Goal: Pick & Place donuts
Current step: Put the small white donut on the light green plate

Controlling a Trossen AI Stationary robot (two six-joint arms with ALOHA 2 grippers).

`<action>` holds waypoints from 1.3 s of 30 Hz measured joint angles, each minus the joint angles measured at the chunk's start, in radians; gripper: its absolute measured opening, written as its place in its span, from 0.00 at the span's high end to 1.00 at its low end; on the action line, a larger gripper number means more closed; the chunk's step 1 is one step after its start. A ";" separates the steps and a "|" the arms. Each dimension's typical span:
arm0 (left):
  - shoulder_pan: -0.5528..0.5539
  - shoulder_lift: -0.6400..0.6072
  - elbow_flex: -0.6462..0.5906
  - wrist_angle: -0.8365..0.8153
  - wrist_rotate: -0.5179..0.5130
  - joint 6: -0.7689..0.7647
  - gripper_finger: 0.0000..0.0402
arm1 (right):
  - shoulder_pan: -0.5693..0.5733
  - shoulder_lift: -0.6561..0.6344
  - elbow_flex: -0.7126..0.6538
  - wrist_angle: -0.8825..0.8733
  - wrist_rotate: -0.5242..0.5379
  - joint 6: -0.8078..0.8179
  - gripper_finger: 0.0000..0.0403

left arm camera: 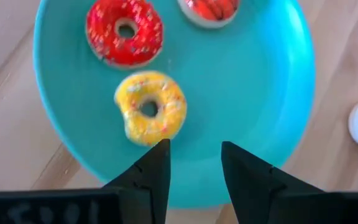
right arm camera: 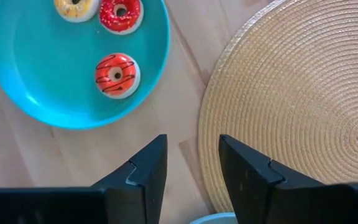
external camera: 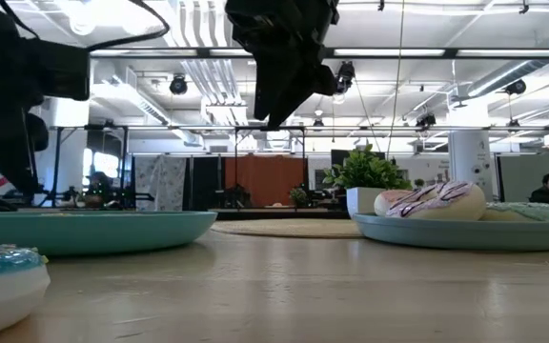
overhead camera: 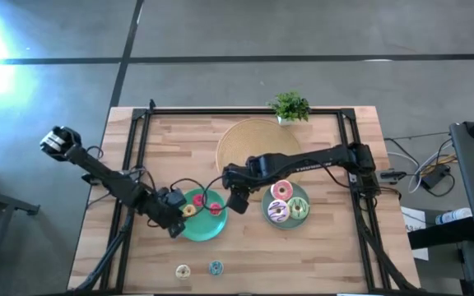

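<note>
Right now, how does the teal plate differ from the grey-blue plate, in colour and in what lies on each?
The teal plate is a bright teal; the grey-blue plate is duller and greyer. The teal plate carries three small donuts, yellow and two red ones; the grey-blue plate carries three larger ones, pink, green and white with purple stripes. The left gripper hangs over the teal plate; none hangs over the other. Both are round and lie flat on the wooden table.

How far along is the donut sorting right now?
Three mini donuts, yellow, red and orange, sit on the teal plate. Both hands, left hand and right hand, are open and empty. A cream donut and teal donut remain on the table.
</note>
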 joint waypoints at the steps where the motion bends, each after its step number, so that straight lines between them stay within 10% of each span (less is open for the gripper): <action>1: -0.012 0.000 -0.001 -0.007 0.000 -0.018 0.71 | 0.004 0.000 0.000 -0.001 0.000 0.000 0.66; 19: -0.335 0.200 0.093 0.257 0.035 -0.246 0.72 | 0.060 0.002 -0.063 -0.041 0.000 -0.044 0.65; 39: -0.346 0.530 0.427 -0.025 0.069 -0.249 0.73 | 0.163 -0.003 -0.070 -0.096 0.048 -0.133 0.67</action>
